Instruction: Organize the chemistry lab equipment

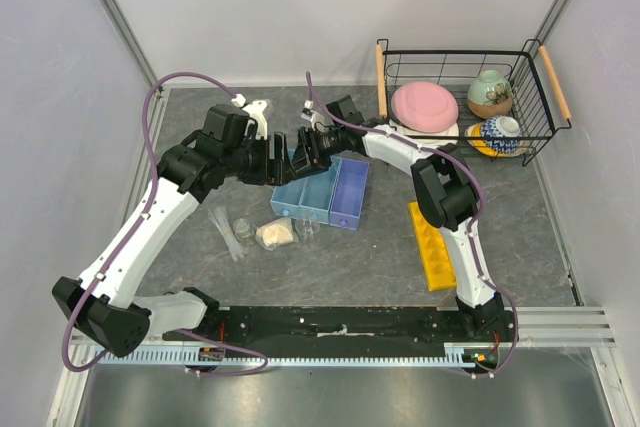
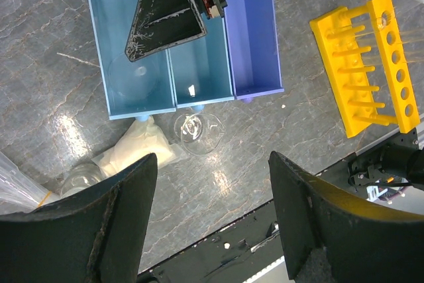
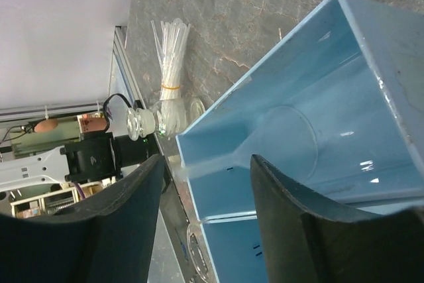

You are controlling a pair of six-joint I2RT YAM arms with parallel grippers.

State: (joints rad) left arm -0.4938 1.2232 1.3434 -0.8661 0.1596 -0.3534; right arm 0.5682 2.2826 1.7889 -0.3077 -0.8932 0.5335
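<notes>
The blue three-compartment tray (image 1: 340, 197) lies mid-table. A clear funnel (image 3: 285, 140) lies in its left compartment and also shows in the left wrist view (image 2: 132, 74). My right gripper (image 1: 318, 152) hangs open and empty over that compartment (image 3: 207, 164), with the funnel's stem below its tips. My left gripper (image 1: 292, 169) is open and empty (image 2: 212, 217), high over the tray's near side. A small clear beaker (image 2: 195, 130), a cream lump (image 2: 142, 147) and a banded bundle of plastic pipettes (image 3: 169, 51) lie in front of the tray and to its front left. The yellow rack (image 1: 432, 245) lies to the right.
A round glass flask with a stopper (image 3: 162, 118) lies by the pipettes. A black wire basket (image 1: 530, 82) at the back right holds a pink plate (image 1: 425, 105) and ceramic bowls (image 1: 490, 92). The black base rail (image 1: 340, 325) runs along the near edge.
</notes>
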